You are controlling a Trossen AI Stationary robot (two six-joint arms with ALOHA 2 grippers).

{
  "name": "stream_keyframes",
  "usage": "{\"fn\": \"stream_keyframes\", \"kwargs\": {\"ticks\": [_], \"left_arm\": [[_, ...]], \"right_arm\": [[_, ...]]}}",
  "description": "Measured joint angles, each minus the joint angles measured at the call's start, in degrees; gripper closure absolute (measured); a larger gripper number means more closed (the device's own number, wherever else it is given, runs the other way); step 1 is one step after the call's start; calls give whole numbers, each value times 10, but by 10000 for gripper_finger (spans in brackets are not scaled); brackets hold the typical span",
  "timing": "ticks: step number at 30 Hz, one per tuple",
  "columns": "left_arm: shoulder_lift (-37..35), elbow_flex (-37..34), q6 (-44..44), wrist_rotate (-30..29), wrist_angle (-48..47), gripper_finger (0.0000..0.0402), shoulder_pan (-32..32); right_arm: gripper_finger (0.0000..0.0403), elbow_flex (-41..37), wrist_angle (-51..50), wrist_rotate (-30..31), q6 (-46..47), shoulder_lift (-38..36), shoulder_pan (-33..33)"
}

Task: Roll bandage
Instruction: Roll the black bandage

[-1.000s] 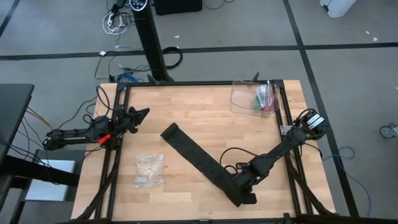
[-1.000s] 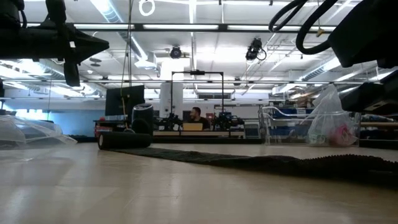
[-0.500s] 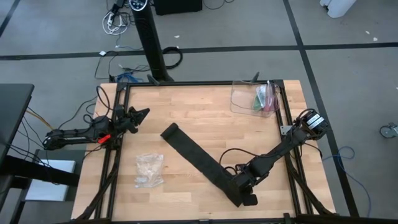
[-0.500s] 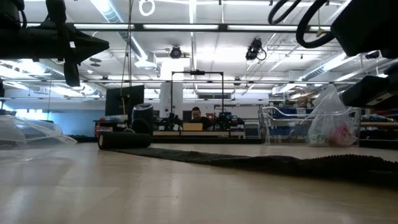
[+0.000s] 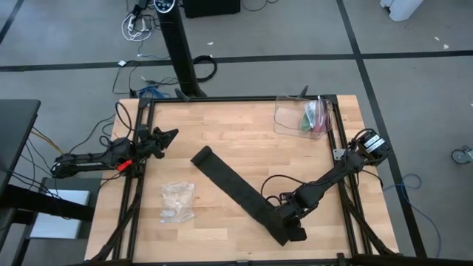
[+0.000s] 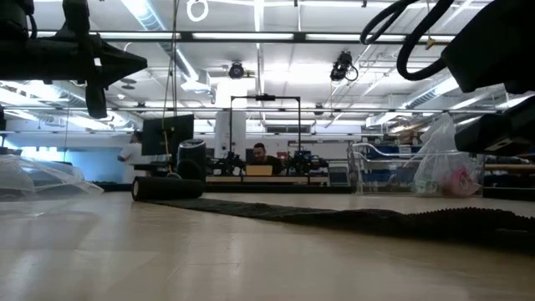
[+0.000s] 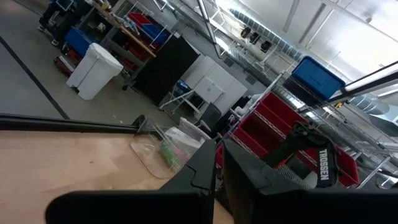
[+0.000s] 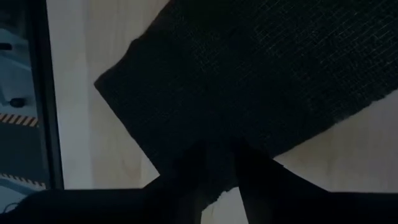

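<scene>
The bandage point(image 5: 236, 191) is a long dark strip lying flat and slantwise on the wooden table, from the middle toward the near right. In the low view its far end point(image 6: 167, 188) shows as a short thick roll. My right gripper point(image 5: 290, 225) points steeply down at the strip's near end point(image 8: 186, 81), fingers almost together on the fabric. My left gripper point(image 5: 171, 134) waits shut above the table's left edge, clear of everything; its fingers point(image 7: 205, 171) meet. My right gripper comes from above, slanting down, onto the bandage's near end close to its corner point(image 8: 214, 186). Dark fabric lies between and under the two fingers point(image 8: 186, 168), which stand nearly together. The strip stays flat on the table, slack. Whether fabric is pinched up, the fingers hide.
A crumpled clear plastic bag point(image 5: 177, 201) lies near the left front. A clear container with coloured items point(image 5: 303, 116) stands at the far right corner. Black frame rails point(image 5: 336, 155) run along the table's sides. A person sits in the room behind point(image 6: 263, 155).
</scene>
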Motion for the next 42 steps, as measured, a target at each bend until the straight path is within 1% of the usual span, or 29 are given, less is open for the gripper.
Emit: {"fn": "stream_keyframes", "kwargs": {"ticks": [6, 11, 15, 21, 25, 28, 33, 38, 42], "left_arm": [[0, 0, 0, 0, -1, 365, 0], [0, 0, 0, 0, -1, 365, 0], [0, 0, 0, 0, -1, 365, 0], [0, 0, 0, 0, -2, 365, 0], [0, 0, 0, 0, -2, 365, 0], [0, 0, 0, 0, -2, 365, 0], [0, 0, 0, 0, -2, 365, 0], [0, 0, 0, 0, -2, 365, 0], [0, 0, 0, 0, -3, 365, 0]], "right_arm": [[342, 0, 6, 0, -5, 0, 0], [350, -1, 8, 0, -17, 0, 0], [345, -2, 9, 6, -21, 0, 0], [329, -22, 41, -2, -3, 0, 0], [328, -24, 44, -3, 0, -1, 0], [345, -24, 44, -3, 1, -1, 0], [395, -18, 38, -6, 1, 0, 0], [392, -15, 38, -18, 20, 0, 1], [400, -15, 38, -20, 36, -4, 10]]}}
